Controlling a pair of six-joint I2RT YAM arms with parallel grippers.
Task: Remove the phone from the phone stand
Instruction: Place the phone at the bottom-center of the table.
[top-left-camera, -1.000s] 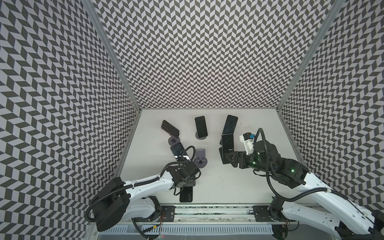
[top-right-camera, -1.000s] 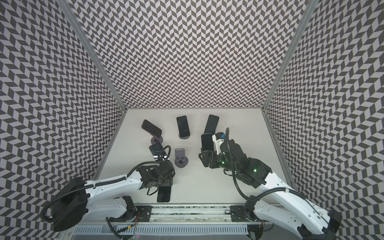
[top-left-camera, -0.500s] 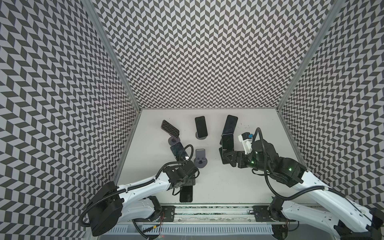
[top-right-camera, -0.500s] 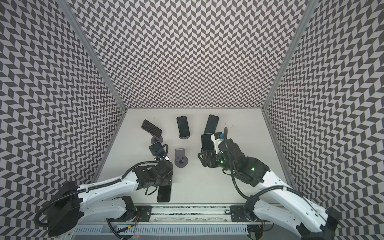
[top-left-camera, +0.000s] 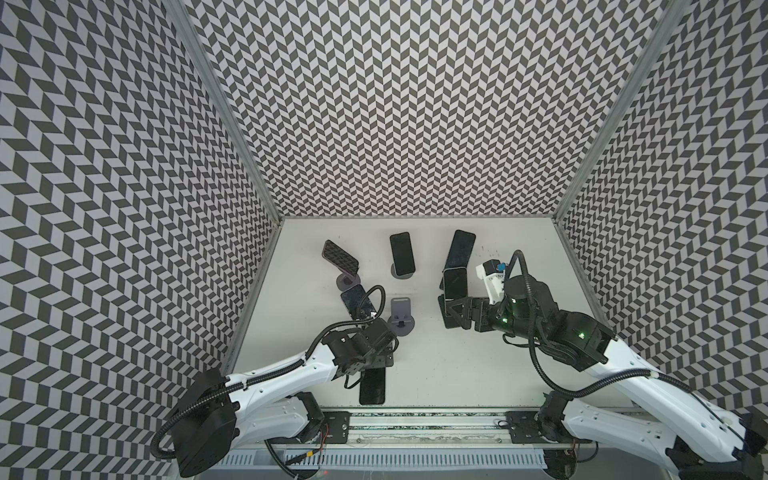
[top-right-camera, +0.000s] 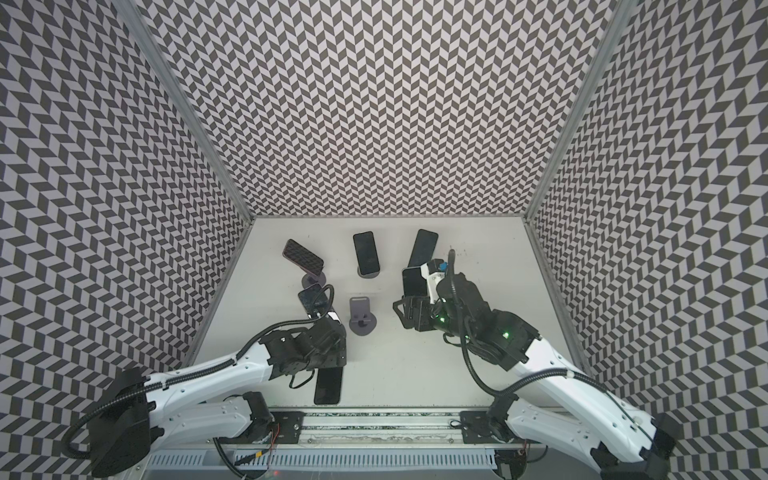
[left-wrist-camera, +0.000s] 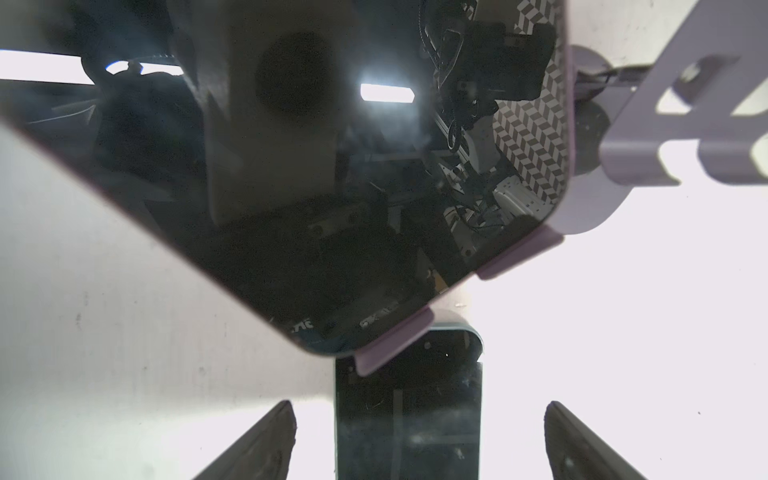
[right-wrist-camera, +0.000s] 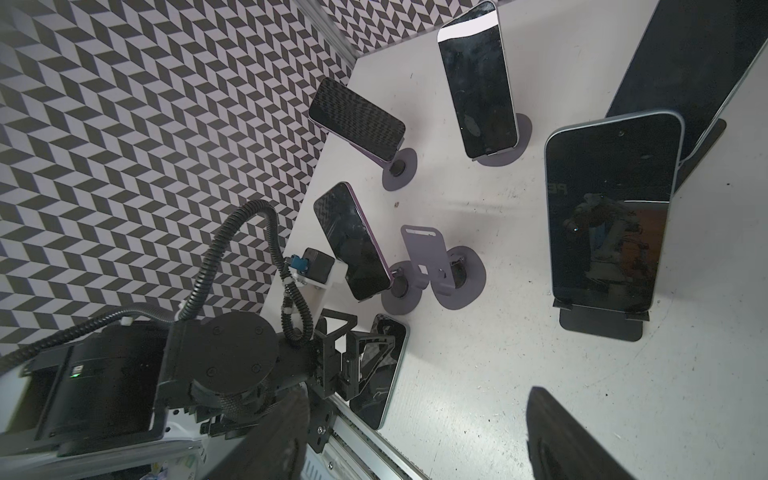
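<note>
A dark phone (top-left-camera: 372, 386) lies flat on the table near the front edge, also in the other top view as the same flat phone (top-right-camera: 328, 385). My left gripper (top-left-camera: 376, 365) hovers over its far end, open; in the left wrist view the phone (left-wrist-camera: 407, 415) lies between the spread fingers (left-wrist-camera: 266, 440) with a gap on each side. An empty purple phone stand (top-left-camera: 401, 318) stands just beyond. My right gripper (top-left-camera: 449, 311) is open and empty, low in front of a phone on a black stand (top-left-camera: 454, 284).
Another phone on a purple stand (top-left-camera: 357, 301) leans close to my left wrist and fills the left wrist view (left-wrist-camera: 332, 166). Three more phones on stands sit further back: one at the left (top-left-camera: 340, 257), one in the middle (top-left-camera: 402, 253), one at the right (top-left-camera: 460, 249). Patterned walls enclose the table.
My left jaws are still over the flat phone, which stays on the table. My right gripper has drifted left and opened a little.
</note>
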